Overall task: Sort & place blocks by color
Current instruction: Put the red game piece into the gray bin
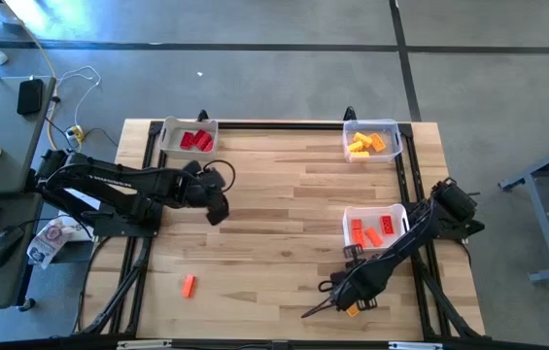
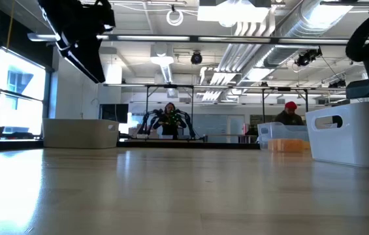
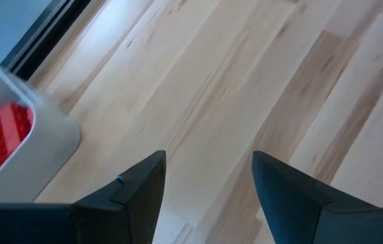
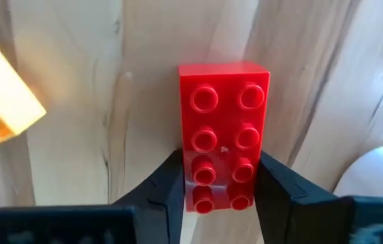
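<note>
One red block (image 4: pixel 223 135) between right hand (image 4: pixel 222 186) fingers.

desk (image 1: pixel 284 224): we see pale wood planks, smooth, with a soft sheen
red block (image 4: pixel 223 135): we see glossy plastic, studded top
orange-yellow block (image 4: pixel 1 102): smooth plastic, brightly lit
white bin (image 3: pixel 45 146): we read it as matt white plastic
right gripper (image 4: pixel 219 186): dark matt fingers, plastic-looking
left gripper (image 3: pixel 208 186): the same dark matt finish
desk frame (image 1: pixel 284 123): black metal rails
</note>
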### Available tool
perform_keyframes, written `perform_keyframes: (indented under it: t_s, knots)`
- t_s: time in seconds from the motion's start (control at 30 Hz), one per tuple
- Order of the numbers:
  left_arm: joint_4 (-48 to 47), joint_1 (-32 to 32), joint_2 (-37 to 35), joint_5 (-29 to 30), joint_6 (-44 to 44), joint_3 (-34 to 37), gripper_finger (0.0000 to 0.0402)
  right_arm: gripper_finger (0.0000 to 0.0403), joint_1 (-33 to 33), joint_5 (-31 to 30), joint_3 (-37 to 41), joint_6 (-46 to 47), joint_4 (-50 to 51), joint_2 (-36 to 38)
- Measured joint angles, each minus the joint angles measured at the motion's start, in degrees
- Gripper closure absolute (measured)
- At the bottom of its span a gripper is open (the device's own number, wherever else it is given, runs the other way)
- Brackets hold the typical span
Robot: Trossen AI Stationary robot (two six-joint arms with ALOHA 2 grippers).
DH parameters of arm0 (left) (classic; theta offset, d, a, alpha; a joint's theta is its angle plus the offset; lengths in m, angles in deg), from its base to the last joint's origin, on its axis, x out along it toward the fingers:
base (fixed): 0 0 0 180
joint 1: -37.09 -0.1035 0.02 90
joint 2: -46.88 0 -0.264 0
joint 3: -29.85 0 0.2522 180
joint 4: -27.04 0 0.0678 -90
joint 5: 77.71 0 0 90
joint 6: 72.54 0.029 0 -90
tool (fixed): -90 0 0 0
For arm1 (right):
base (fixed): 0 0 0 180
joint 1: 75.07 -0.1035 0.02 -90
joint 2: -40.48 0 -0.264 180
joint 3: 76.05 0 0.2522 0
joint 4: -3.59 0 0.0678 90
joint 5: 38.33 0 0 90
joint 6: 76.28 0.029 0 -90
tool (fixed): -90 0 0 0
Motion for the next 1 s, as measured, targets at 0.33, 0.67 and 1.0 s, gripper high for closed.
perform_keyframes:
  t_s: [0.33,0.67,1.0]
  knots:
    - [10.3,0.0,0.0,-3.8,1.7,0.0,0.0195,0.0294,2.9,-13.7,-4.7,6.4,-0.9,-0.3]
    - [20.3,0.0,0.0,-11.7,-4.5,0.0,0.0195,0.0294,8.9,-27.9,-13.3,0.9,-1.2,-0.3]
    - [25.9,0.0,0.0,-12.6,-13.4,0.0,0.0195,0.0294,14.4,-38.1,-19.6,-13.2,-4.4,-0.2]
